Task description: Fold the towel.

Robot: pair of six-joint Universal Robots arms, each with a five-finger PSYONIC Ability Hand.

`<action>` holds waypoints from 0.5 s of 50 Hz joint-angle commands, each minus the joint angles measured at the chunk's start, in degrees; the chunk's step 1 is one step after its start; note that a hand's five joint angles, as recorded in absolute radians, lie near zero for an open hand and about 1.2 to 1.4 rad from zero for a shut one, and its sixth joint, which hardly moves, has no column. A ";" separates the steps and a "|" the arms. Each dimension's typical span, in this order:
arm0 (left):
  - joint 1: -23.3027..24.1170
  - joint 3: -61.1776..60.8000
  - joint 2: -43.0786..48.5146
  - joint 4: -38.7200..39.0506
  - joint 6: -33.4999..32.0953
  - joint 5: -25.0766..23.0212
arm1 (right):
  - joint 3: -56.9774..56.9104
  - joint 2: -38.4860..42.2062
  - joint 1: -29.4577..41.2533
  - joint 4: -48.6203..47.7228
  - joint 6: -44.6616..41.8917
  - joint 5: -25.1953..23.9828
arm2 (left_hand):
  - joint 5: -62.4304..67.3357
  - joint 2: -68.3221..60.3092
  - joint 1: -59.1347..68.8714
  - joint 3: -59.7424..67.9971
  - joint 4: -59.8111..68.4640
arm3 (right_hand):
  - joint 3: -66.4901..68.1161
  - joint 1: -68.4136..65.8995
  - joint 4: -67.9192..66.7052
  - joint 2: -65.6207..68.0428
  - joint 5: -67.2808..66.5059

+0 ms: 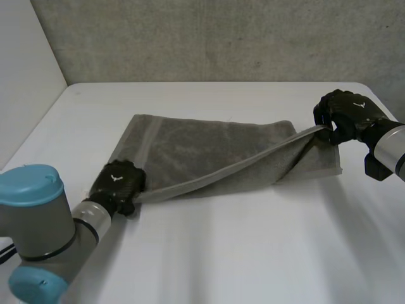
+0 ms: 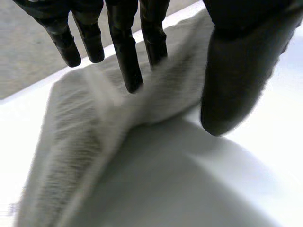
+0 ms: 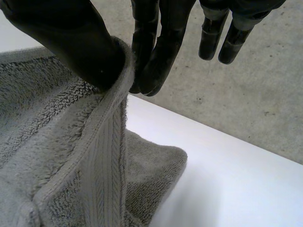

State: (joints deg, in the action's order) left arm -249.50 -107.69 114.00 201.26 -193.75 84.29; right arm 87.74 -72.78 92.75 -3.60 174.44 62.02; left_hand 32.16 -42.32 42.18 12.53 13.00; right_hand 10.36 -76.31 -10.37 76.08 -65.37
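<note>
Starting closest to you: your left arm comes in at the near left, and the left hand sits on the near left corner of the grey towel. In its wrist view the fingers are on one side of the cloth and the thumb on the other, with the corner pinched up between them, so that hand's got a grip on the towel. From there the towel's near edge runs raised and taut, slanting across to the right hand, further back on the right. Rest of the towel lies flat on the white surface under that lifted edge. Over at the right end, your other fingers and thumb are clamped on the ribbed hem, holding it up off the surface while a fold of towel sags below. Behind it all is a grey concrete wall.
</note>
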 commanded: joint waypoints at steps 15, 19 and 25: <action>-4.68 1.52 1.31 -0.69 -0.22 1.49 | 3.31 -1.57 -2.91 0.69 -1.64 -1.28 | 37.84 -37.68 37.82 -2.53 -3.00 | -0.36 -3.69 0.37 3.92 -4.63; -7.48 0.47 -5.60 -5.86 -0.05 -1.05 | 4.98 -5.17 -5.20 2.44 -5.68 -4.61 | 37.84 -37.68 37.82 -2.53 -3.00 | -0.36 -3.69 0.37 3.92 -4.63; -9.16 1.08 -15.04 -9.92 0.66 -6.51 | 5.24 -10.54 -7.40 7.38 -10.17 -7.79 | 37.84 -37.68 37.82 -2.53 -3.00 | -0.36 -3.69 0.37 3.92 -4.63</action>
State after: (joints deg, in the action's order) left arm -257.05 -107.04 107.44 195.16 -193.71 82.30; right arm 92.51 -78.32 87.44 -0.43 168.61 57.34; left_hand 64.57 -76.72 72.40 12.52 13.00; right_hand 10.36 -76.33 -10.37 76.08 -65.37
